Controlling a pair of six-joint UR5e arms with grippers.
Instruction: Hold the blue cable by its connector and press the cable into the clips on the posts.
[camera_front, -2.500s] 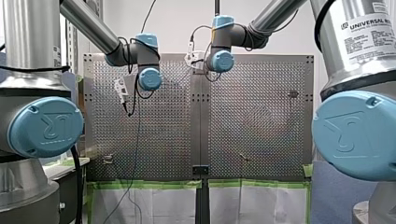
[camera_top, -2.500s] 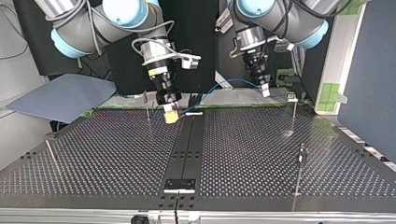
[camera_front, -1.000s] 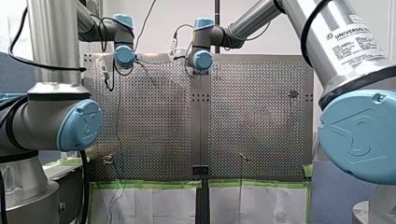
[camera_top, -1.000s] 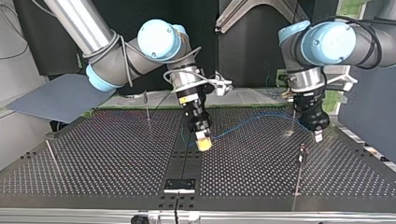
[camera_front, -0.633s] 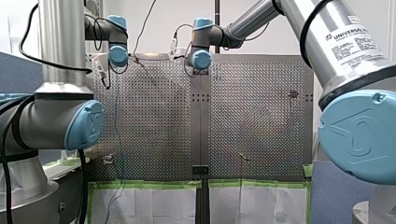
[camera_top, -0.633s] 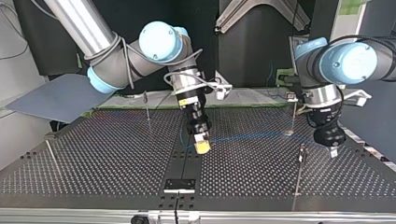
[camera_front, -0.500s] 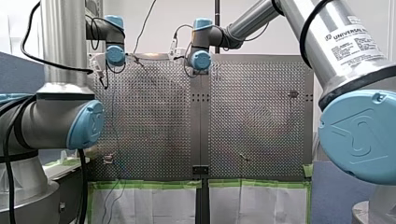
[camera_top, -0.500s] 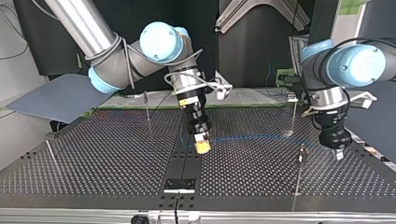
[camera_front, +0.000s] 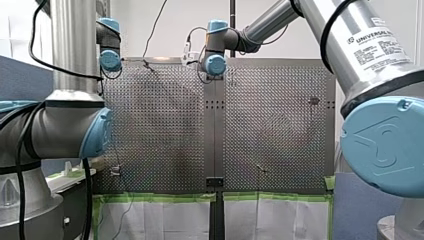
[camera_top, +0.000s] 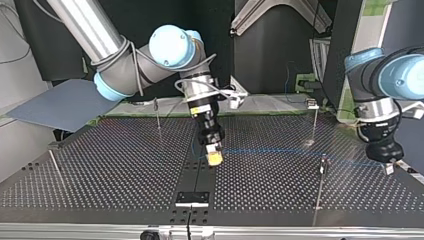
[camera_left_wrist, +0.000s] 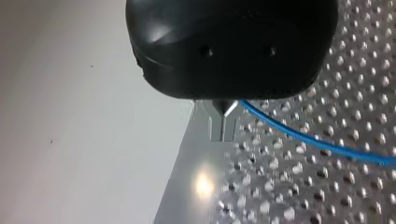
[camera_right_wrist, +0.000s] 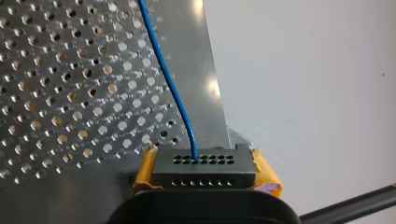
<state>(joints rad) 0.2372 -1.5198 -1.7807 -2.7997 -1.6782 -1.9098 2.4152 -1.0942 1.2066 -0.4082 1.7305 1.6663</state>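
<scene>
A: Log it. Where was the blue cable?

B: Strung nearly straight above the tabletop, between the two hands. One end sat in the black connector, which was clamped between the yellow pads of the right hand. The other end ran into the left hand, near the tabletop's edge. That hand's metal fingers were pressed together on it.

A: Seated anywhere?

B: From where I stood it crossed right at the clip atop the near post. Whether it was seated or merely alongside, I could not tell. The far post stood behind the line, its top well clear of the cable.

A: Risks?

B: There was little slack. My judgement: more pull from the left hand could drag the thin wire out of the connector, or let it slide through the metal fingers. Pressing down off-centre would miss the clip and bend that thin post. The connector twisting in the pads would skew the line too.
</scene>
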